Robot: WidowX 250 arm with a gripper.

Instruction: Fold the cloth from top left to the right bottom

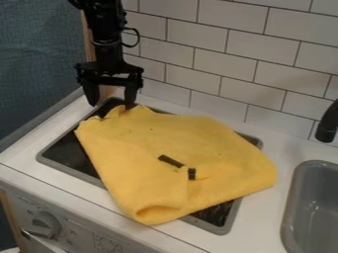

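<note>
Gripper (110, 102): held above the far left corner of the stove top (226, 223), fingers spread wide, nothing clasped. A crumpled peak of the yellow cloth (198, 133) is seen just below and between the fingertips; whether it is touched by the nearer tip cannot be settled.

Cloth: laid askew over most of the stove top, its far left end bunched near the corner under the gripper, its right part carried across the right rim, its lower end lapped over the near rim onto the counter (72, 197). Two dark strips (170, 161) are noted on its upper face.

Handling (judged): light, soft, limp; no harm expected from firm pinching. Some thickness is suggested by the rounded roll at the near edge, so folds may be sprung partly open. Slip is thought unlikely once a good pinch is made. Grasp is best taken at the raised peak by the far left corner, well into the fabric, then lifted and drawn diagonally toward the near right corner. With a shallow bite, only a ruffle may be pulled; with a low drag, the whole cloth may be shifted.

Obscured: the layers beneath the top face cannot be counted; the inside of the near roll is shaded; the middle of the stove top is covered. The sink (316, 197) and tap (326, 126) are cut by the view's right edge.
</note>
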